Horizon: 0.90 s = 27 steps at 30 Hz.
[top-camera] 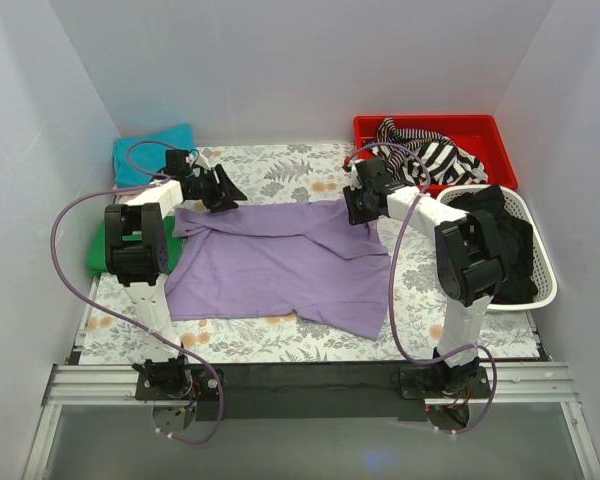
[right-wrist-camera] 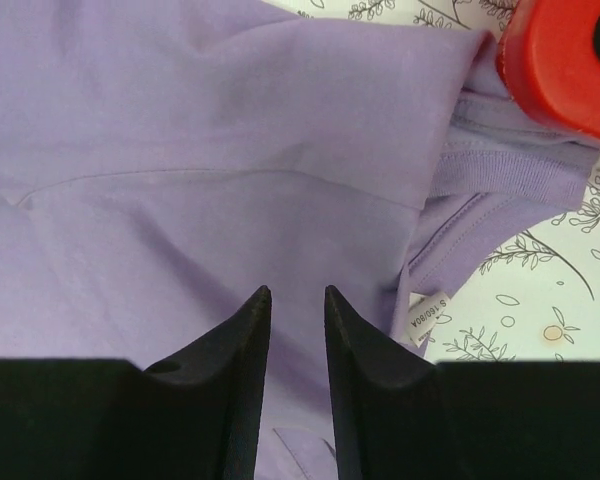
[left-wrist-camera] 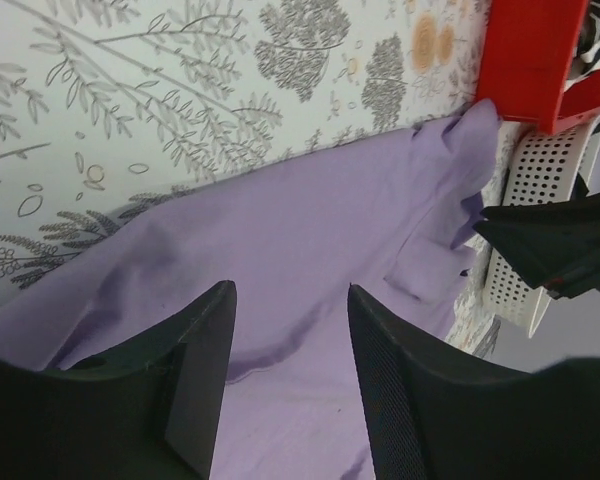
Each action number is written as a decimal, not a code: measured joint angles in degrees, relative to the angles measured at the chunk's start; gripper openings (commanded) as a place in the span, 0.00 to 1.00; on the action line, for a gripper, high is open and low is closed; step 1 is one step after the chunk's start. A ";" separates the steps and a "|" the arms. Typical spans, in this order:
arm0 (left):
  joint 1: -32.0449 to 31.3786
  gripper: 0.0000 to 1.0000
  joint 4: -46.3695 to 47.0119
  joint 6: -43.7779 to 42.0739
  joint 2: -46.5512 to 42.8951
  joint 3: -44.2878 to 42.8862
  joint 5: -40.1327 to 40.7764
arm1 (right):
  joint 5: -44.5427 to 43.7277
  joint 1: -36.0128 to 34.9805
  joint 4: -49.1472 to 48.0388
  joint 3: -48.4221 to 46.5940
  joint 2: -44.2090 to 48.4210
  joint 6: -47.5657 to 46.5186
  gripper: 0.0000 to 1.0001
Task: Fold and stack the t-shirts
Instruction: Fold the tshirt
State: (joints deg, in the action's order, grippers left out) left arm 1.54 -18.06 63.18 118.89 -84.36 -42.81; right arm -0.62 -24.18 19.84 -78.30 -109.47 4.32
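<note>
You have three t-shirts. One lavender t-shirt (top-camera: 280, 260) lies spread mid-desk, with a bare strip of desk (top-camera: 280, 335) along 6 o'clock. One green t-shirt (top-camera: 98, 250) is folded at 9 and one teal t-shirt (top-camera: 150, 150) at 11. The left fingers (left-wrist-camera: 205, 370) stand apart over the lavender's far-left edge. The right fingers (right-wrist-camera: 245, 370) are narrowly apart near its collar. One white basket (top-camera: 545, 290) at 3 and one red bin (top-camera: 480, 130) at 1 crowd the right side.

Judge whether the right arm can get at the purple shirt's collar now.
Probably yes: the right gripper hangs just over the purple shirt beside its collar, jaws slightly apart with nothing in them, nothing between; the red bin crowds one side.
</note>
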 measured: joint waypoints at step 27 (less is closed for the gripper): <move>0.55 0.11 -17.99 -6.58 4.33 -6.71 26.18 | 1.44 -3.15 -7.10 20.39 9.81 3.13 0.31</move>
State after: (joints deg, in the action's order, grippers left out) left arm 2.09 -36.05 56.60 123.22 -91.07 -16.62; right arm 0.82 -27.33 12.73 -57.91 -99.66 7.44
